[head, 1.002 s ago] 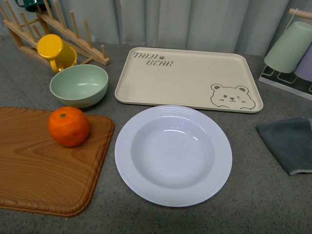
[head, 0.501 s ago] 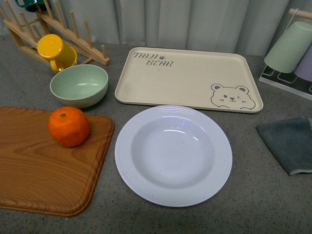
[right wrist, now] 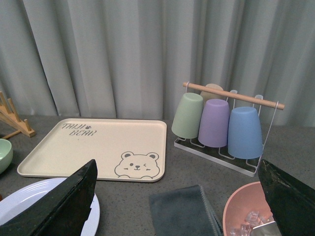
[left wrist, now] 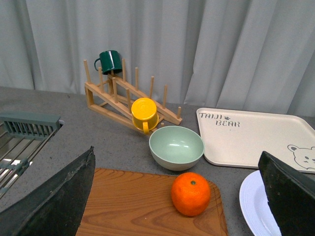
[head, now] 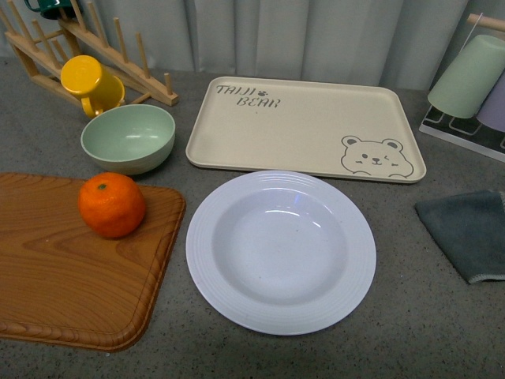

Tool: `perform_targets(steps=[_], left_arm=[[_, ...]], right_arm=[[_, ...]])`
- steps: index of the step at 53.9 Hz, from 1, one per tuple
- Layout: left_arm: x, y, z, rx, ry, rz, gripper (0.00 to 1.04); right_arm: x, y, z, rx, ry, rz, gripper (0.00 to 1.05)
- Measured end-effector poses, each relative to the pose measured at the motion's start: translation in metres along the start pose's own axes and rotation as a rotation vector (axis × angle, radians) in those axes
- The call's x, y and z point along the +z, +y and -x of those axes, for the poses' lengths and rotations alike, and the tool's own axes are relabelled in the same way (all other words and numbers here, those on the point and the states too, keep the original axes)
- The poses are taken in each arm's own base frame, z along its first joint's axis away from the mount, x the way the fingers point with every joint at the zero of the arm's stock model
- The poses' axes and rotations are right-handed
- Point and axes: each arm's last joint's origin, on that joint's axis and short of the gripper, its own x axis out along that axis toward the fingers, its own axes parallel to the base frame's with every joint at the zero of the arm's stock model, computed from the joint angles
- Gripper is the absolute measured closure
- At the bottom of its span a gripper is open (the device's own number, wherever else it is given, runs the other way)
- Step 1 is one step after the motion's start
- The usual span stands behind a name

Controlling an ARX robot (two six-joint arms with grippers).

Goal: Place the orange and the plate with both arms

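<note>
The orange [head: 111, 205] sits on the right part of a wooden cutting board [head: 55, 276] at the front left. It also shows in the left wrist view [left wrist: 191, 193]. The plate [head: 280, 251], large, white and deep, lies on the grey counter at the front middle, just in front of the beige bear tray [head: 304, 126]. Its edge shows in the left wrist view [left wrist: 251, 204] and the right wrist view [right wrist: 34, 196]. Neither arm shows in the front view. My left gripper [left wrist: 179, 206] is open, above and in front of the orange. My right gripper [right wrist: 179, 206] is open and empty.
A pale green bowl [head: 128, 138], a yellow mug [head: 91, 84] and a wooden rack [head: 87, 47] stand at the back left. A dark grey cloth [head: 467, 230] lies right. A cup rack [right wrist: 221, 125] and a pink bowl [right wrist: 248, 211] stand further right. A sink [left wrist: 19, 142] lies far left.
</note>
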Motion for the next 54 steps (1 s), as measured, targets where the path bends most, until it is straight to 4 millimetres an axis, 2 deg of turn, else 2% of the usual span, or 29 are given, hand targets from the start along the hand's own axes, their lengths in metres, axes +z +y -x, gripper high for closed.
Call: perform_targets(steps=[21,28,34,45,51,54], left_arm=[[0.0,0.0,0.0,0.0,0.0,0.0,0.06],[-0.01,0.0,-0.003,0.282,0.247,0.076,0.06],[-0.013,0.003,-0.01,0.331,0.301,0.114,0.06],[0.002,0.005,-0.041,0.247,0.313,0.164,0.06],[0.003,0.001,-0.072,0.141,0.395,0.199,0.06],[0.0,-0.004,-0.098,0.076,0.455,0.221,0.06]], right_arm=[[0.0,0.0,0.0,0.0,0.0,0.0,0.09],[0.0,0.0,0.0,-0.002,0.0,0.0,0.09],[0.0,0.0,0.0,-0.003,0.0,0.0,0.09],[0.0,0.0,0.0,-0.003,0.0,0.0,0.09],[0.0,0.0,0.0,-0.003,0.0,0.0,0.09],[0.0,0.0,0.0,-0.003,0.0,0.0,0.09]])
